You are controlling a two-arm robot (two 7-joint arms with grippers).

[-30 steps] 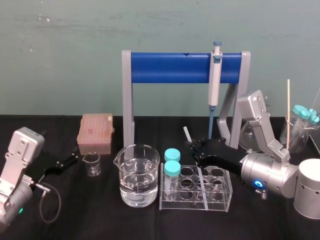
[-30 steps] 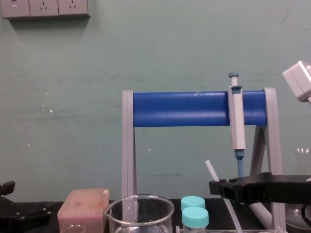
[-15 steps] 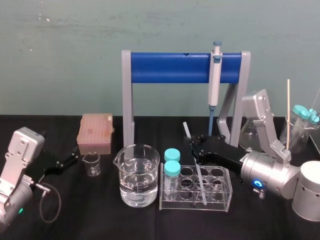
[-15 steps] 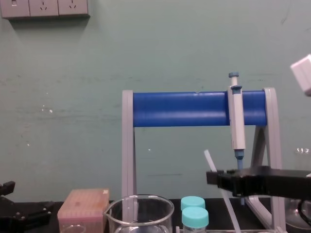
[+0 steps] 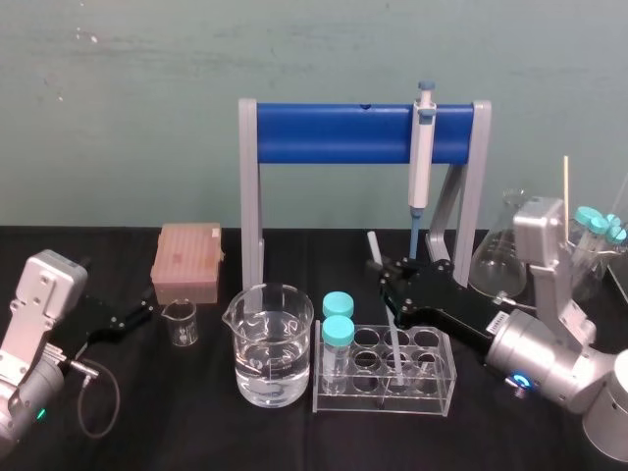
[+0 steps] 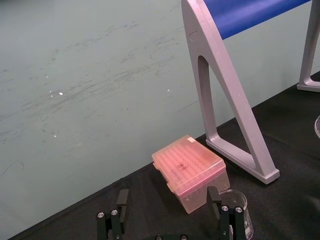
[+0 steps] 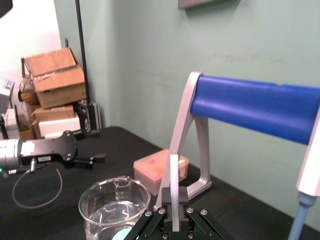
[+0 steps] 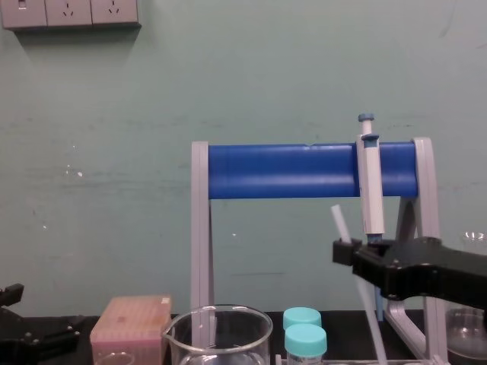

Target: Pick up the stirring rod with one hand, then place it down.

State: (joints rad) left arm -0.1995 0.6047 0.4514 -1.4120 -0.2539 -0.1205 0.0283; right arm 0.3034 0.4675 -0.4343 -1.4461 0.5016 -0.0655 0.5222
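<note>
Well, the right gripper is clamping the stirring rod partway along its length. It is holding the rod near upright over the clear tube rack, lower end apparently dipping among the wells, probably so it lifts out cleanly. The left gripper is sitting parked beside the small beaker, fingers apart.

Surface: black, flat, running up to a green wall.

Standing on it, from the robot's left to its right:
- pink lidded box, toward the back
- small empty glass beaker, just in front of the box
- grey-legged stand with a blue crossbar
- large beaker part-filled with clear liquid
- clear tube rack, beside the large beaker
- glass flask, near the stand's right leg
</note>
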